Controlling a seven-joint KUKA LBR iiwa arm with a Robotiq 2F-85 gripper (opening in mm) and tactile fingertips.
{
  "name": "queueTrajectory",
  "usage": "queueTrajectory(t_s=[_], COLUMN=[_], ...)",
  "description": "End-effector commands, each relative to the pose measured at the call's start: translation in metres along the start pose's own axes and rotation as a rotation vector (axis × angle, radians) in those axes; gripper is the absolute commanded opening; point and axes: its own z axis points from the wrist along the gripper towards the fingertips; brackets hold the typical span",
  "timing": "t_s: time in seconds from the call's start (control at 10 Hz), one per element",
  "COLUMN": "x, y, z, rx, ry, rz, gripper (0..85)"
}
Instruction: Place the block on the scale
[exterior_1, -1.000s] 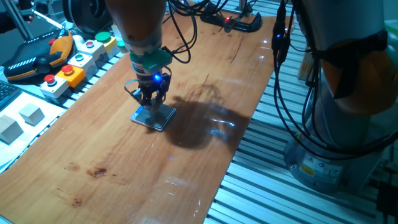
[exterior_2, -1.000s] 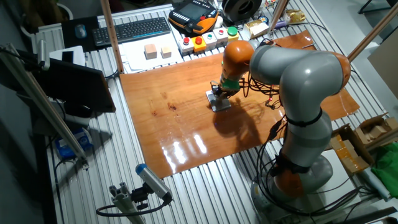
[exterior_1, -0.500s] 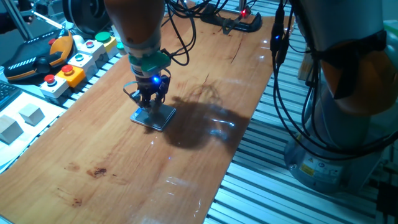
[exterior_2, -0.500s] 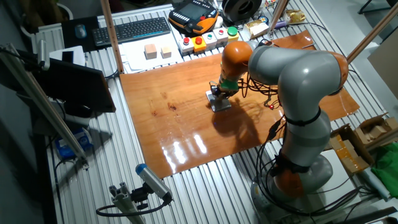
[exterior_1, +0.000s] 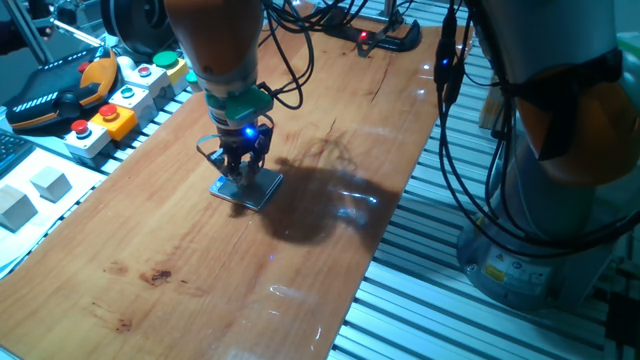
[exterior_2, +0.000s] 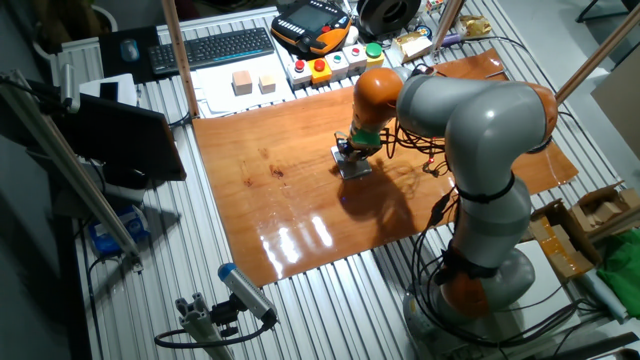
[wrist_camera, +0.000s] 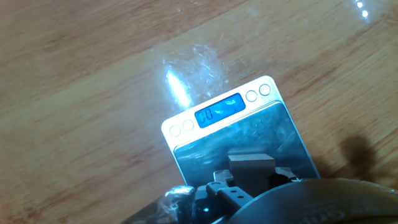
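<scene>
A: Where is the hand (exterior_1: 240, 172)?

B: Low over the scale (exterior_1: 246, 188), pointing straight down, a blue light glowing on its body. In the other fixed view the hand (exterior_2: 347, 153) sits right over the scale (exterior_2: 353, 167) too.

A: Fingers apart or together?

B: Partly apart, though hard to see. In the hand view only a bit of the dark mechanism shows at the bottom edge, and in both fixed views the fingertips are too small to read.

A: And the block?

B: The block (wrist_camera: 250, 168) stands on the metal top of the scale (wrist_camera: 273, 124), close against the hand's mechanism. The fingers grip it.

A: Anything showing on the scale?

B: A lit blue display (wrist_camera: 218, 111) on its pale strip, with round buttons on either side. The digits are too blurred to read.

A: Where does it sit on the bench (exterior_1: 180, 250)?

B: Near the middle of the wooden bench, somewhat toward the edge with the button boxes (exterior_1: 105, 120). Two pale cubes (exterior_1: 30, 195) lie beyond that edge, well apart from the scale. A keyboard (exterior_2: 212, 48) is past the far edge in the other fixed view.
</scene>
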Motion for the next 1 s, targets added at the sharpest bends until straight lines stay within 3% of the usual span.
queueTrajectory(t_s=[0.0,0.1,0.7,0.9], x=[0.0,0.0002,0.0002,0.0002], y=[0.0001,0.0002,0.0009,0.0012], z=[0.0001,-0.0001,0.0008,0.0009], rx=[-0.001,-0.003,0.002,0.001], ry=[0.004,0.005,0.001,-0.006], rz=[0.0,0.004,0.022,0.032], gripper=[0.7,1.7,41.7,51.3])
